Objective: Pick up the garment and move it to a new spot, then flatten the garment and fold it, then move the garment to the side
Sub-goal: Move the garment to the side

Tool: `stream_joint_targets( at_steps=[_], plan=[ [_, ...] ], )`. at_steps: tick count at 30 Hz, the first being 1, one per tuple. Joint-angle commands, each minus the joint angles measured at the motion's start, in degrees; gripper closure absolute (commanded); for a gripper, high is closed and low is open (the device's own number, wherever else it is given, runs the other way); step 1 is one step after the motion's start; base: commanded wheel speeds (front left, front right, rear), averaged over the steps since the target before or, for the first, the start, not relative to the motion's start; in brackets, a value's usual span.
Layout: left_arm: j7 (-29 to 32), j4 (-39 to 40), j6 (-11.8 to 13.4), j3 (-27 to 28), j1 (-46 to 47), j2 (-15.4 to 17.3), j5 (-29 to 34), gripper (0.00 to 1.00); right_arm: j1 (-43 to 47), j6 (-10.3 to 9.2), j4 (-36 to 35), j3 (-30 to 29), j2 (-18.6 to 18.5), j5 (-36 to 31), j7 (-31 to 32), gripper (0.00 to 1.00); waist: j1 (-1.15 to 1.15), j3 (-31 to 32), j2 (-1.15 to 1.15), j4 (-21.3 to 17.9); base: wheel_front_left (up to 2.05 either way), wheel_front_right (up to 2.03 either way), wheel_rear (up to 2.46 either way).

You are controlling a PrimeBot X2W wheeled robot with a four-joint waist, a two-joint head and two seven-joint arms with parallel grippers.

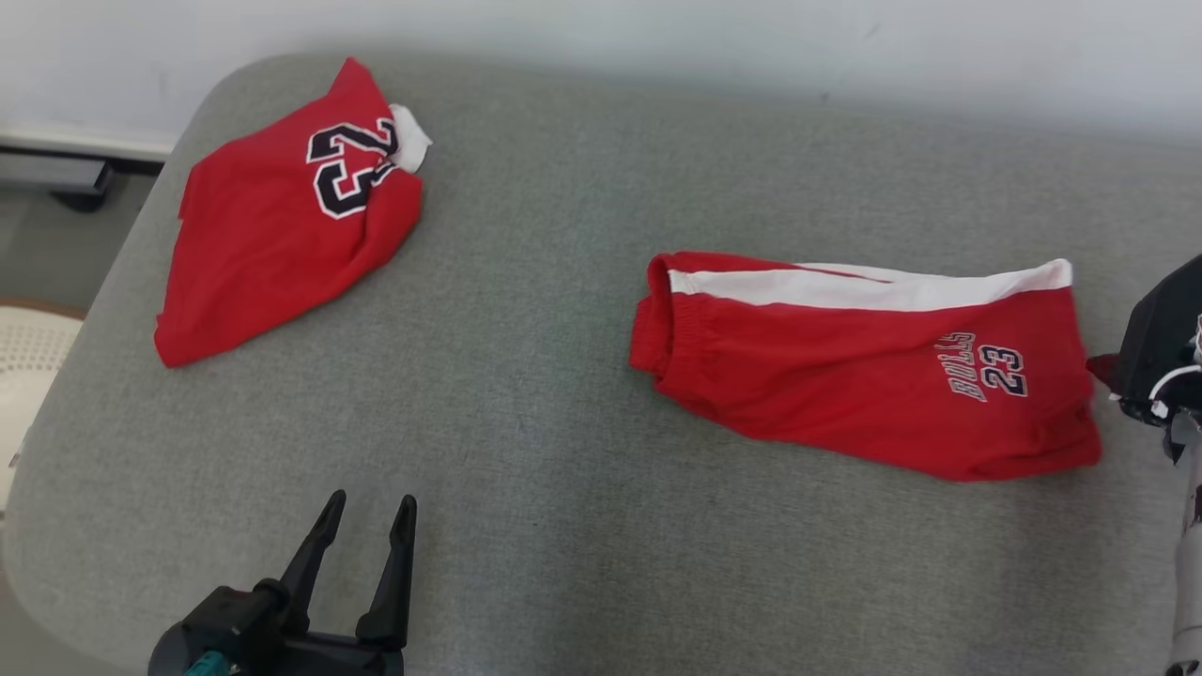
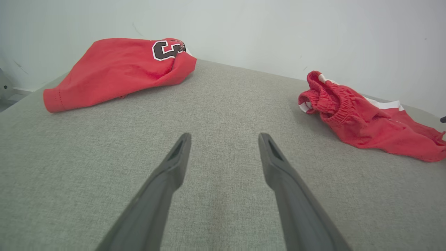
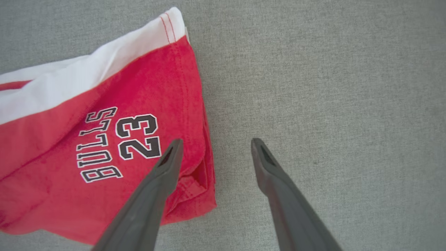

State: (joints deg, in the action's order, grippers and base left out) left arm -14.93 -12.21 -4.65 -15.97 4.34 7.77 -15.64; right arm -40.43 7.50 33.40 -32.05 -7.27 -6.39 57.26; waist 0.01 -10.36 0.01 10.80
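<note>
Hovering over the grey padded surface (image 1: 563,563), my right gripper (image 3: 216,141) had its two fingers spread wide with nothing between them, poised above the leg-hem end of the red shorts (image 1: 845,376). One finger lined up over the cloth beside the "BULLS 23" print (image 3: 115,143), the other over bare surface just past the hem. I judged that placing sensible: straddling the edge would let me close on the layered fold rather than scrape at a flat panel. The shorts lay right of the middle, roughly flat and seemingly doubled leg on leg, with the white side stripe (image 1: 873,286) toward the wall and the gathered waistband (image 1: 662,329) pointing to the centre. My left gripper (image 1: 372,499) was likewise spread and empty, low at the near edge and well apart from both garments, which I supposed left it free to take the waistband end. A red jersey (image 1: 282,225) sat bunched at the far left corner, well apart from the shorts. From where my right fingers were, I took the shorts to be the garment in hand. As for containers, something pale and perforated showed beyond the surface's left edge, and I could not tell whether it was one or what, if anything, it held.
</note>
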Motion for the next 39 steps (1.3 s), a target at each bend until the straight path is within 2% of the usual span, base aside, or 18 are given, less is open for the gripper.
stream_joint_targets(
  at_steps=[1, 14, 26, 27, 28, 29, 30, 31, 32, 39],
  plan=[
    [-0.4, 0.2, -0.2, 0.1, 0.7, 0.1, 0.3, 0.00, -1.1, -0.02, -0.1, -1.6, 0.6, -1.8, 0.4, 0.00, -0.01, -2.1, -0.01, 2.0, 0.00, 0.00, 0.00],
    [-0.4, 0.8, -1.1, -0.7, 1.5, 0.0, 0.8, 0.00, -2.6, -0.02, -2.5, -10.1, 2.6, -10.2, 3.3, 0.00, -0.01, -4.9, -0.01, 5.4, 0.00, 0.00, 0.00],
    [-0.4, 0.8, -1.3, -1.0, 2.0, -0.1, 1.3, 0.00, -3.1, -0.02, -2.1, -12.3, 4.3, -10.6, 4.9, 0.00, -0.01, -6.1, -0.01, 5.9, 0.00, 0.00, 0.00],
    [-0.4, 0.7, -1.4, -1.0, 2.1, -0.1, 1.3, 0.00, -3.2, -0.02, -2.1, -12.3, 4.3, -10.7, 5.0, 0.09, -0.01, -6.2, -0.01, 5.9, 0.00, 0.00, 0.00],
    [-0.4, 0.7, -1.2, -1.0, 2.1, -0.1, 1.3, 0.00, -3.3, -0.02, -1.9, -12.2, 4.4, -10.5, 5.1, 0.25, -0.01, -6.3, -0.01, 5.9, 0.00, 0.00, 0.00],
    [-0.4, 0.7, -1.2, -1.0, 2.2, -0.1, 1.3, 0.00, -3.5, -0.02, -1.8, -12.1, 4.4, -10.3, 5.2, 0.49, -0.01, -6.4, -0.01, 5.8, 0.00, 0.00, 0.00],
    [-0.4, 0.6, -1.2, -1.0, 2.3, -0.2, 1.3, 0.00, -3.6, -0.02, -1.8, -11.9, 4.5, -10.2, 5.3, 0.62, -0.01, -6.5, -0.01, 5.8, 0.00, 0.00, 0.00],
    [-0.4, 0.6, -1.2, -0.9, 2.4, -0.2, 1.3, 0.00, -3.7, -0.02, -1.8, -11.7, 4.5, -10.0, 5.2, 0.88, -0.01, -6.5, -0.01, 5.7, 0.00, 0.00, 0.00],
    [-0.4, 0.5, -1.2, -0.9, 2.5, -0.3, 1.3, 0.00, -3.8, -0.02, -1.9, -11.5, 4.4, -9.9, 5.0, 1.00, -0.01, -6.6, -0.01, 5.7, 0.00, 0.00, 0.00],
    [-0.4, 0.2, -1.2, -0.6, 2.9, -0.5, 1.3, 0.00, -3.4, -0.02, -3.2, -10.4, 4.2, -9.8, 4.1, 1.00, -0.01, -6.3, -0.01, 5.1, 0.00, 0.00, 0.00]
  ],
)
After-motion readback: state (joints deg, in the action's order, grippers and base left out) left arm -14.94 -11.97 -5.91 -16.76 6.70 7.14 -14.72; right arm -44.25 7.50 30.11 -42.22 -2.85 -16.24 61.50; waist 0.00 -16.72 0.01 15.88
